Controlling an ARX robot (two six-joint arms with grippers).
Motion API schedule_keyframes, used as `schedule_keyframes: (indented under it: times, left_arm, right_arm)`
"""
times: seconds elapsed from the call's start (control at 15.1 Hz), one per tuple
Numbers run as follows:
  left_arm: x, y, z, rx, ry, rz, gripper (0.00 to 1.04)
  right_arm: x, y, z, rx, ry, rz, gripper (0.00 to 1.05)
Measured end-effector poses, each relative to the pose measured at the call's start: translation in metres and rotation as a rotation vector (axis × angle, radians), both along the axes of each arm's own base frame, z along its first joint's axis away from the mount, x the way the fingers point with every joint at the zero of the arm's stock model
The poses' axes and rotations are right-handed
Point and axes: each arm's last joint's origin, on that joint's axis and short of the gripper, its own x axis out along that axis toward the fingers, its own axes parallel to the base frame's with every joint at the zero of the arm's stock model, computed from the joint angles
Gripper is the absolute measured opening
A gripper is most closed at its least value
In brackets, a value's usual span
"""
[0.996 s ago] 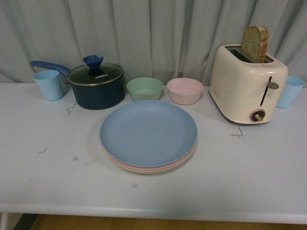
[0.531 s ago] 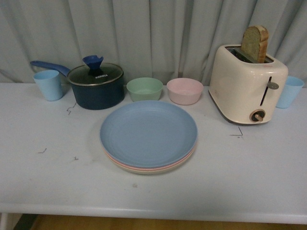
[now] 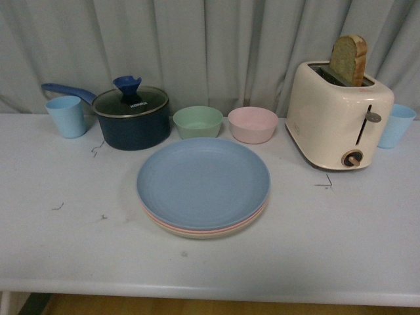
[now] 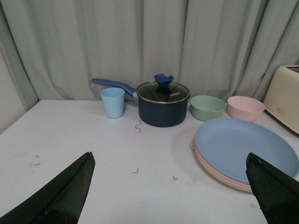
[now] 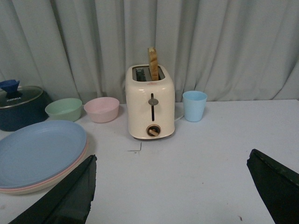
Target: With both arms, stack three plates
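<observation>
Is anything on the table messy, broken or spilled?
Nothing stands out. The three plates sit in one neat stack, blue on top. The bread slice sticking up from the toaster looks normal, and both bowls are upright.

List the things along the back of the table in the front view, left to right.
Light blue cup → lidded dark blue saucepan → green bowl → pink bowl → cream toaster holding bread → second light blue cup.
</observation>
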Motion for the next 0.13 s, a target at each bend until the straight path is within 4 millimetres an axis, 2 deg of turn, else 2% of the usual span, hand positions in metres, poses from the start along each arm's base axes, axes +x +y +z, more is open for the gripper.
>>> schedule_keyframes:
  times: [0.13]
  left_arm:
    - [0.0, 0.0, 0.0, 0.0, 0.0, 0.0, 0.98]
  right_arm:
    - [0.0, 0.0, 0.0, 0.0, 0.0, 0.0, 0.98]
